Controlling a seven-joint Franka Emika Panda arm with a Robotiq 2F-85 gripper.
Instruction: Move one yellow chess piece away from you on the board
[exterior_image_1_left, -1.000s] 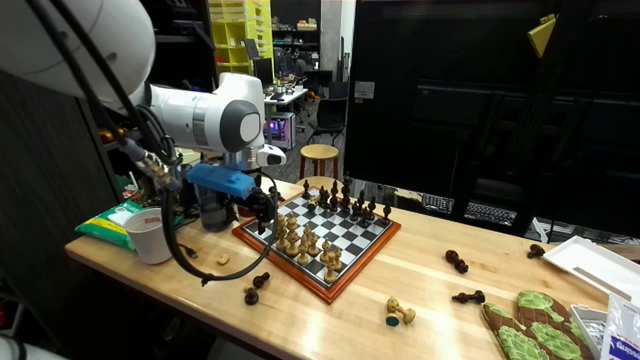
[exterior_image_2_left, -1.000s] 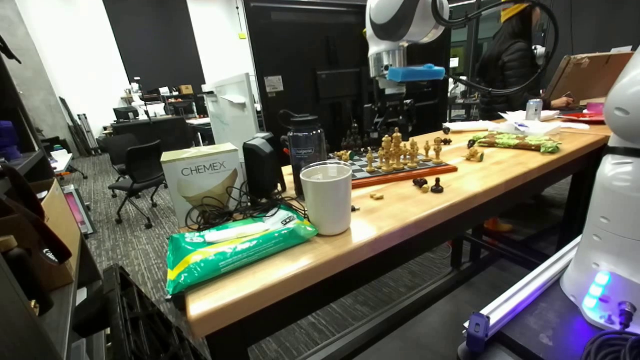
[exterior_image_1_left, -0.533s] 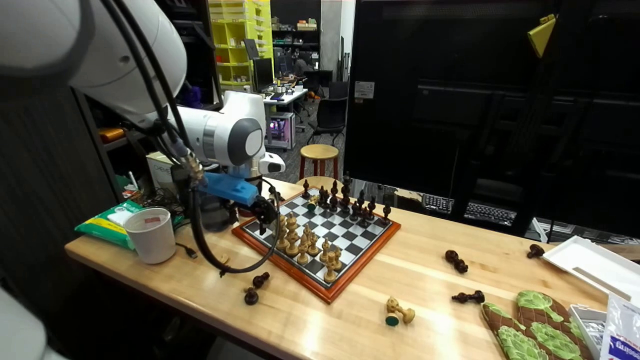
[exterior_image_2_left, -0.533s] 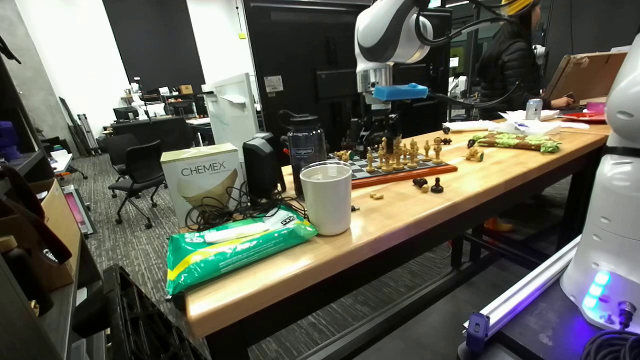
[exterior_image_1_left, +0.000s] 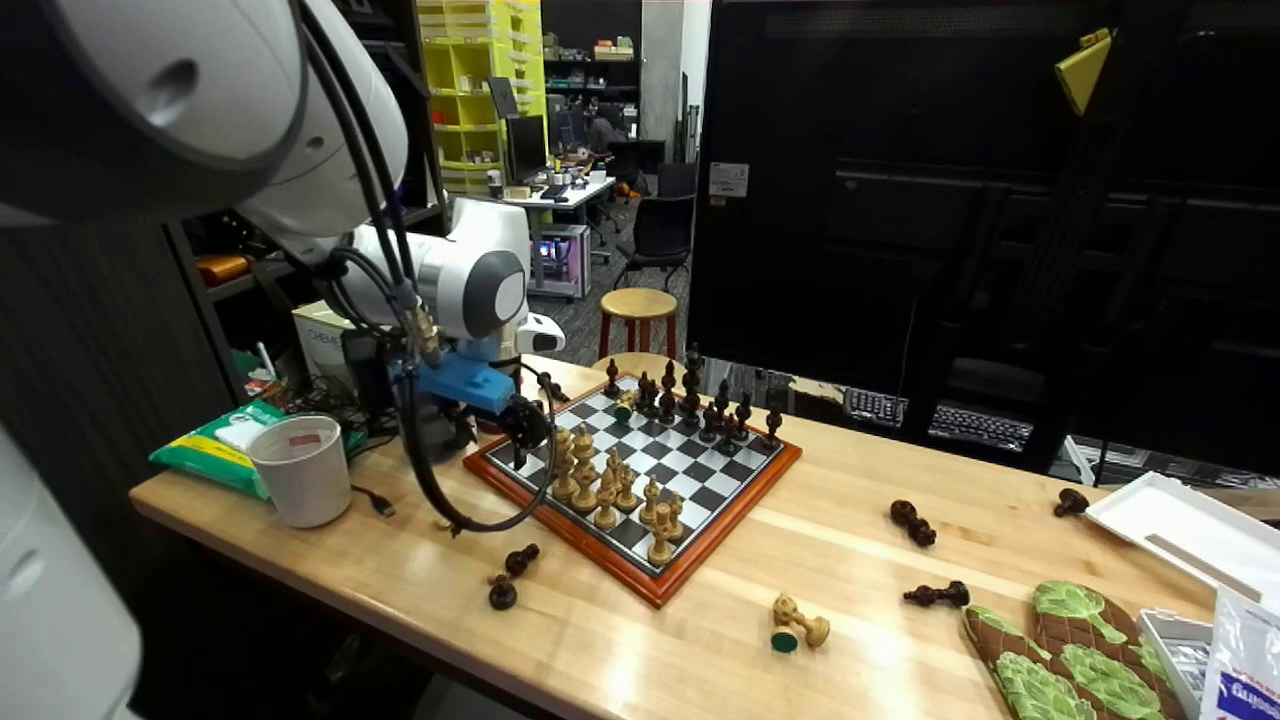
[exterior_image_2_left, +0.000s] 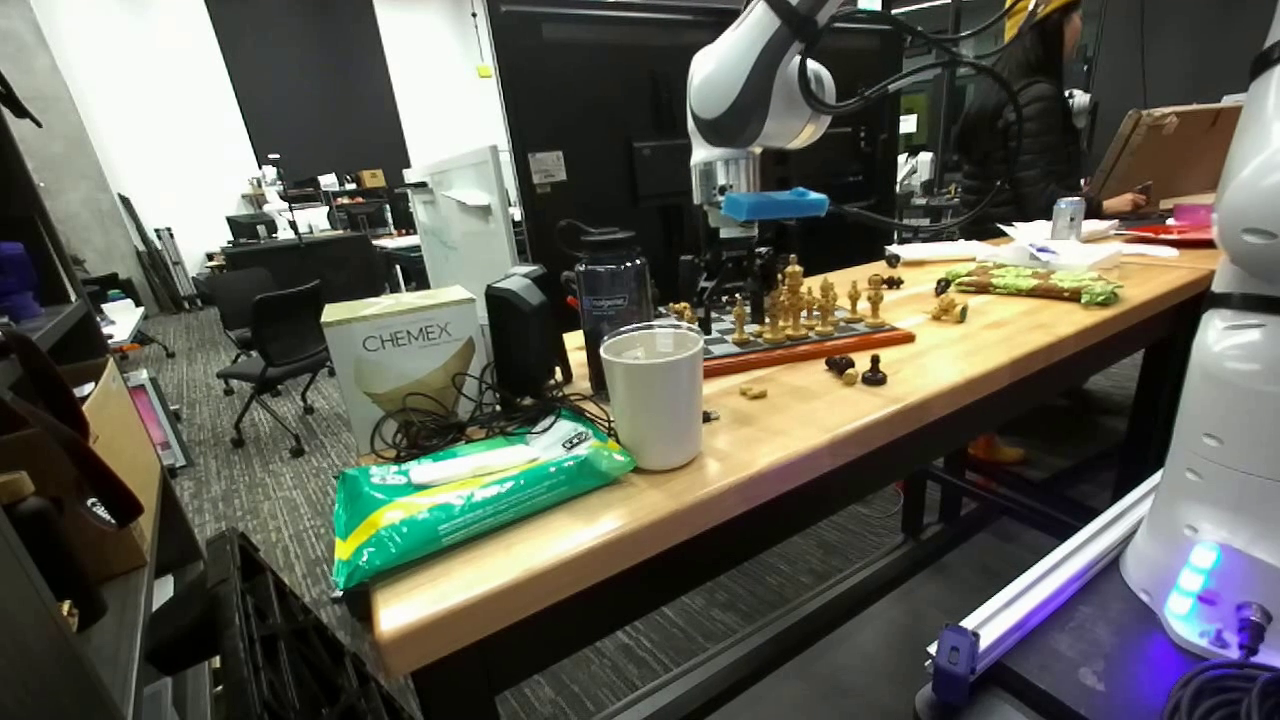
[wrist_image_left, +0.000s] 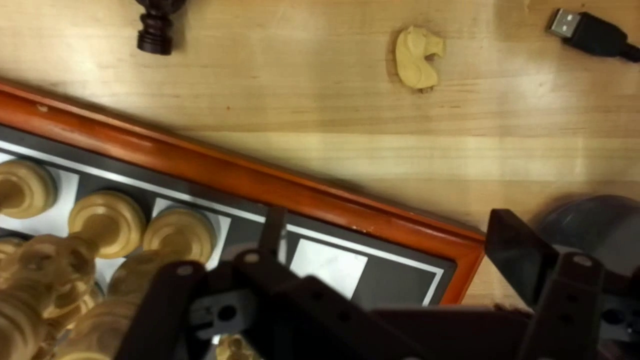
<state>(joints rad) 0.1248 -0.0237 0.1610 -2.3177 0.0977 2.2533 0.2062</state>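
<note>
The board shows in both exterior views (exterior_image_1_left: 735, 525) (exterior_image_2_left: 820, 348) and by its orange-brown rim (wrist_image_left: 240, 172) in the wrist view. Several yellow chess pieces (exterior_image_1_left: 585, 480) stand along its near side; their bases (wrist_image_left: 107, 222) show at the wrist view's left. One yellow piece (exterior_image_1_left: 625, 408) lies tipped near the dark pieces. My gripper (wrist_image_left: 387, 217) is open and empty over the board's bare corner. One finger is just beside the nearest standing yellow piece (wrist_image_left: 180, 235), the other beyond the rim. In an exterior view the gripper (exterior_image_2_left: 732, 300) is low beside the yellow pieces.
Dark pieces (exterior_image_1_left: 690, 390) stand on the far side. A bottle (exterior_image_2_left: 612, 290) stands close by the board's corner, with a white cup (exterior_image_2_left: 655, 400) nearby. A yellow horse-head piece (wrist_image_left: 417, 57), a USB plug (wrist_image_left: 592, 32) and fallen pieces (exterior_image_1_left: 797, 622) lie on the table.
My gripper has come down toward the board's near corner and shifted toward the bottle's side. The chess pieces and the board have not visibly moved.
</note>
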